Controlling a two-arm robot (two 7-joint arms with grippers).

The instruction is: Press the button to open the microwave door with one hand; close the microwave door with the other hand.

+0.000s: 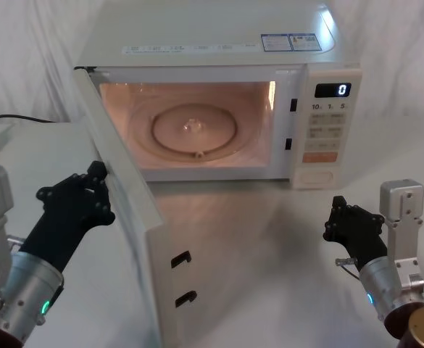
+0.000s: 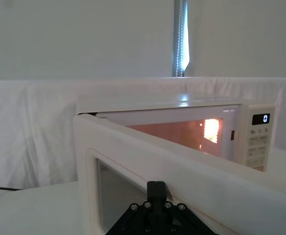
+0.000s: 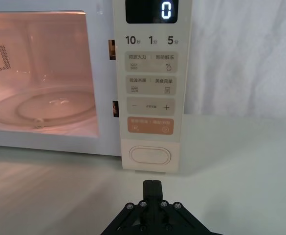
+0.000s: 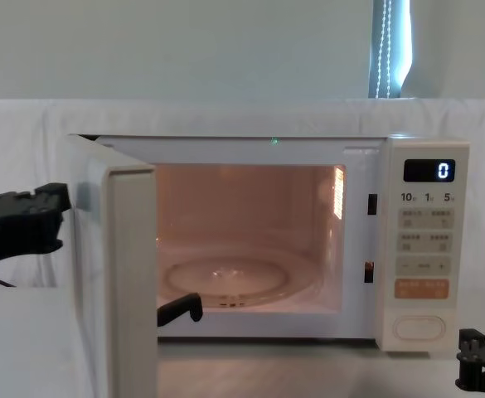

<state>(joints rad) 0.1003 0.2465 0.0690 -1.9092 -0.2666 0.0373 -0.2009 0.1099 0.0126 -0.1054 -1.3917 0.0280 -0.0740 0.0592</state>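
Observation:
The microwave door [image 1: 135, 210] stands swung wide open toward me, hinged on the left, with its inner edge facing right. My left gripper [image 1: 98, 172] is shut and sits at the door's outer face near its upper part. In the left wrist view its tip [image 2: 156, 186] is close to the window frame of the door [image 2: 182, 166]; I cannot tell whether it touches. The button [image 1: 316, 176], a wide cream pill, sits at the bottom of the control panel. My right gripper [image 1: 337, 203] is shut and hangs a short way in front of the button [image 3: 150, 155], apart from it.
The cavity is lit, with a glass turntable [image 1: 193, 129] inside. Two black latch hooks [image 1: 181, 257] stick out of the door's inner edge. The control panel [image 1: 326, 123] shows 0. A black cable [image 1: 16, 118] lies at the far left. White cloth hangs behind the microwave.

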